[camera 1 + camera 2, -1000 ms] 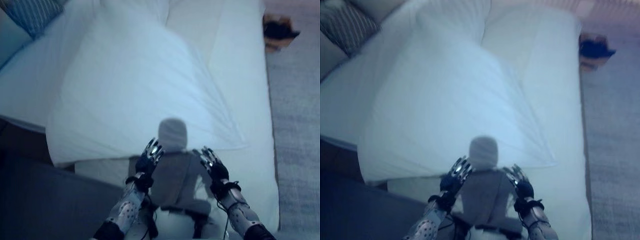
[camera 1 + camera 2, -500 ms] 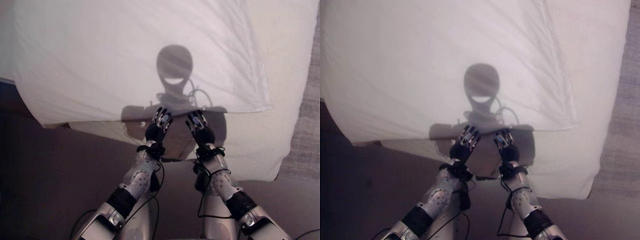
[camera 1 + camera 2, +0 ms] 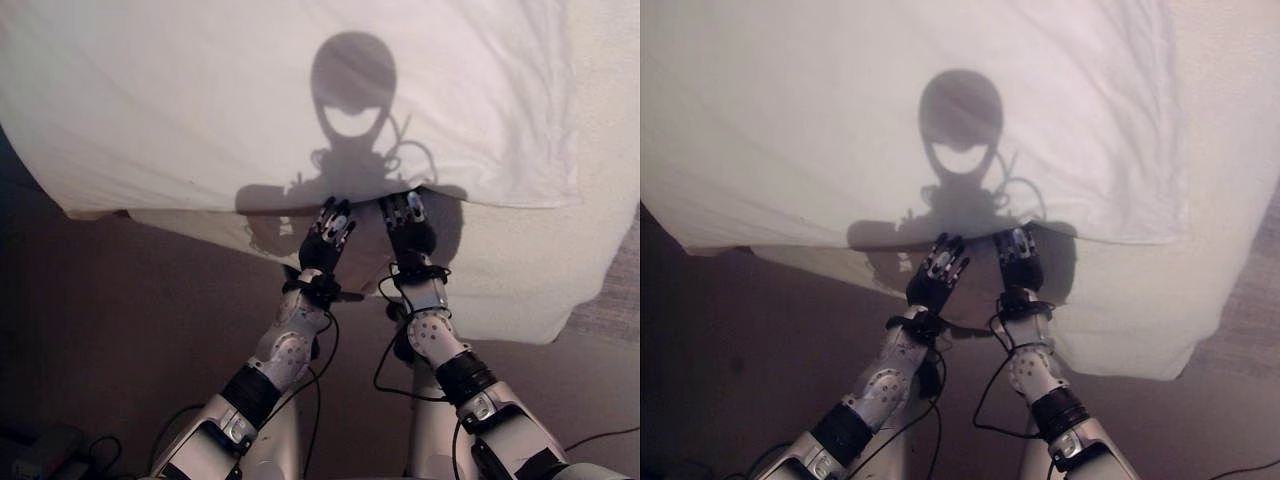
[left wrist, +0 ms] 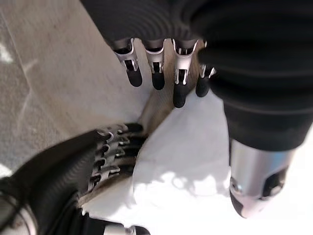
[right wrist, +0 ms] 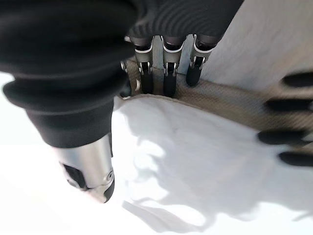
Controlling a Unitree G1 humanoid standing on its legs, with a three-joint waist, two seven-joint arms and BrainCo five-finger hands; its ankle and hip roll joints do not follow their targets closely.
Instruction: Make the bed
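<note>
Left robot hand (image 3: 327,236), right robot hand (image 3: 408,224) spread at white duvet (image 3: 200,90) edge; mattress (image 3: 520,270) beneath.

Left hand (image 3: 326,237) & right hand (image 3: 407,225) side by side; white duvet (image 3: 250,90) edge met just ahead, floor (image 3: 120,330) free behind.

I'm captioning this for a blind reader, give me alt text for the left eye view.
Both robot hands, left and right, reach with open fingers to the near edge of a white duvet lying on the mattress.
</note>
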